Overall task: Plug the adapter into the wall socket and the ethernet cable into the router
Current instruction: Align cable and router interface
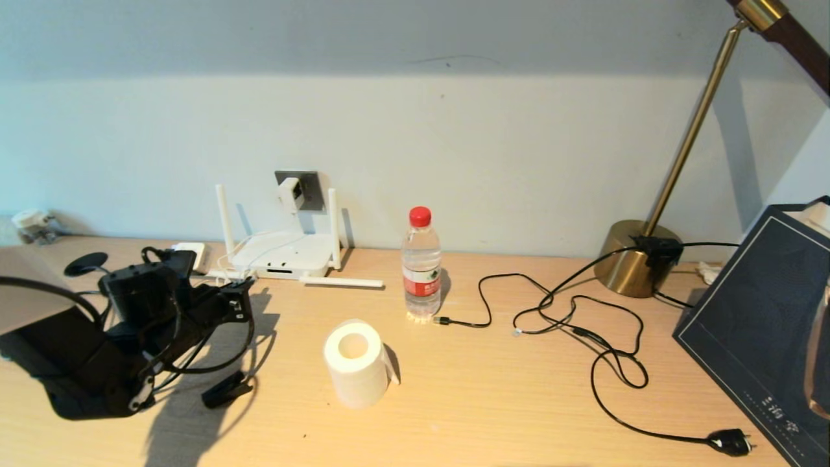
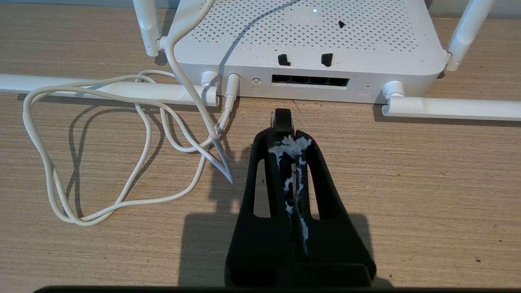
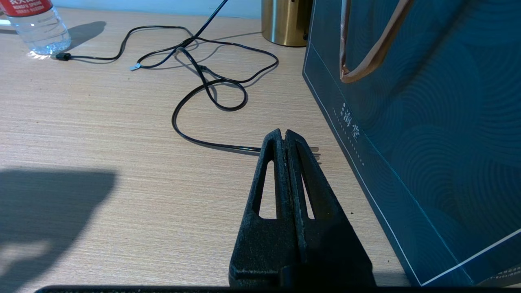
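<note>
The white router (image 1: 285, 250) lies against the wall, its dark ports (image 2: 310, 80) facing me. Above it the white adapter (image 1: 290, 193) sits in the grey wall socket (image 1: 310, 185). My left gripper (image 2: 287, 136) is shut on the ethernet cable's plug (image 2: 282, 120), which sticks out past the fingertips a short way in front of the ports, apart from them. In the head view the left gripper (image 1: 243, 292) is low over the table just left of the router's front, with the black ethernet cable (image 1: 227, 360) looping under the arm. My right gripper (image 3: 283, 136) is shut and holds nothing.
The adapter's white cord (image 2: 122, 203) lies coiled left of the ports. A water bottle (image 1: 421, 269), a paper roll (image 1: 355, 363), a brass lamp base (image 1: 632, 259), a thin black cord with a two-pin plug (image 1: 729, 442) and a dark bag (image 1: 758, 324) stand to the right.
</note>
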Controlling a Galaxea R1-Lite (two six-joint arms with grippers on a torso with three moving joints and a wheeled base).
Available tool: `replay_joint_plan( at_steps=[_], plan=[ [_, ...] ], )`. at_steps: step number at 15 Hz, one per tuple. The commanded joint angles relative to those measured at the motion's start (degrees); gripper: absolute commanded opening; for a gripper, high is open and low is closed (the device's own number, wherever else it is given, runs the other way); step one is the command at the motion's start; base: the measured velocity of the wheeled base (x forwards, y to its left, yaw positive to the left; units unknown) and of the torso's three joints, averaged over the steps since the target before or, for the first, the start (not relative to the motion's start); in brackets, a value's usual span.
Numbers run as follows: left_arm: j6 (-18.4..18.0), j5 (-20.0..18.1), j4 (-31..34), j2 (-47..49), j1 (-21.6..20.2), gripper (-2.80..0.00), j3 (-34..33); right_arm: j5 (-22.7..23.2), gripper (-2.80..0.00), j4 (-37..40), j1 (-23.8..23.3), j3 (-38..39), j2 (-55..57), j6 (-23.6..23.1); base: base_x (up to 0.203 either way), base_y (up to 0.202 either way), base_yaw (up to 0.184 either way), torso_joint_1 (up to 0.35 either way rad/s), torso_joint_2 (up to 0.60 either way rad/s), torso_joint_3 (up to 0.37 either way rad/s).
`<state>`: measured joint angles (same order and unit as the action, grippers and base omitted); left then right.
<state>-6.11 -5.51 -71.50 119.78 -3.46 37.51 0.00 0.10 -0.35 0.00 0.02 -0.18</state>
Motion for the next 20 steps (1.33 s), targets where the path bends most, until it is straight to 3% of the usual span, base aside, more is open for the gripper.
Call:
replay_joint_plan(
  at_steps=[1, 11, 20],
  plan=[
    [-0.04, -0.08, -0.47, 2.29, -0.14, -2.8, 1.47, 0.0, -2.8, -0.01, 0.0, 0.0, 0.05, -0.05, 0.0, 0.0, 0.0, 0.0, 0.0, 0.0],
    [0.04, -0.59, -0.57, 8.43, 0.03, -2.8, 9.88, 0.0, -2.8, -0.01, 0.0, 0.0, -0.02, 0.0, 0.0, 0.0, 0.0, 0.0, 0.0, 0.0],
    [0.02, -0.55, -0.51, 9.77, 0.56, -2.8, 11.35, 0.0, -2.8, -0.01, 0.0, 0.0, -0.02, -0.08, 0.0, 0.0, 0.0, 0.0, 0.0, 0.0]
  ],
)
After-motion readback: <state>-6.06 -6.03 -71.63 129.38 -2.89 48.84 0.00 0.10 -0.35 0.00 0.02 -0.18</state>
